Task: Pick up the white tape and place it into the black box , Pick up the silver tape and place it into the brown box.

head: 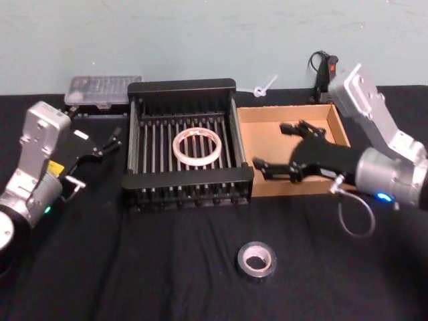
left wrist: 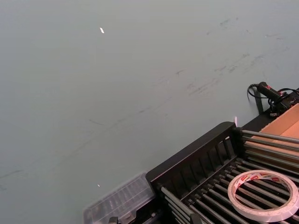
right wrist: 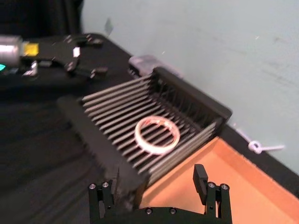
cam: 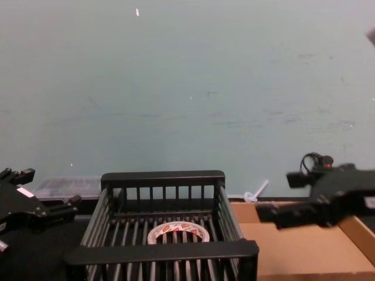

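Head view recorded two tapes, both flat: white tape (head: 197, 147) in black box (head: 184, 190), silver tape (head: 257, 260) on table (head: 167, 267); one brown box (head: 251, 117); left gripper (head: 100, 148) and right gripper (head: 284, 147) both spread wide, empty.

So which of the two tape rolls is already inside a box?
The white tape, lying flat in the black box; the silver tape sits on the table.

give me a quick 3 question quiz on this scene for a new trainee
1. True or false: the white tape lies flat inside the black box.
2. Where is the silver tape? A) in the brown box B) on the black table, nearer the robot than both boxes C) between the right gripper's fingers
3. Fill in: the right gripper hangs open over the near left part of the ____ box, while the left gripper, also open, sits left of the black box.

Key: 1 true. 2 B. 3 brown.
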### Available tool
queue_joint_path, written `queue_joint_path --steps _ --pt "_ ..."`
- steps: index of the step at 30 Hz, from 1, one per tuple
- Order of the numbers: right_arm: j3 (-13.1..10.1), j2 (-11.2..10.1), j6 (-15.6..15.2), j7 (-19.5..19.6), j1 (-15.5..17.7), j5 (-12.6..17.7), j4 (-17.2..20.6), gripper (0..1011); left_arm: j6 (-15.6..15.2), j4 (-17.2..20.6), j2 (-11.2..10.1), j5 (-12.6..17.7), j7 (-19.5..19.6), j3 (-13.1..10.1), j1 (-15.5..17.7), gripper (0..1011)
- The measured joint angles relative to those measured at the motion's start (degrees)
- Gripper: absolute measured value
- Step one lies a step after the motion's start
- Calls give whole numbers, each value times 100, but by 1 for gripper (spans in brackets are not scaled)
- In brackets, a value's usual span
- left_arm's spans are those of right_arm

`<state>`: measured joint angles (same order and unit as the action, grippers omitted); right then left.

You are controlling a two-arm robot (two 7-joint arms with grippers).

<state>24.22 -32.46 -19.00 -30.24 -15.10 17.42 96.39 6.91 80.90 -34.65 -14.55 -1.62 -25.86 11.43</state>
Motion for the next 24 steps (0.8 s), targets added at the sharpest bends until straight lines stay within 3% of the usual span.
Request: queue_joint_path --steps 10,24 --pt "177 -635 -263 -318 303 163 423 1000 0 0 0 0 0 0 0 1001" --pt "574 -924 -565 -414 528 384 524 1002 0 0 0 0 0 0 0 1001"
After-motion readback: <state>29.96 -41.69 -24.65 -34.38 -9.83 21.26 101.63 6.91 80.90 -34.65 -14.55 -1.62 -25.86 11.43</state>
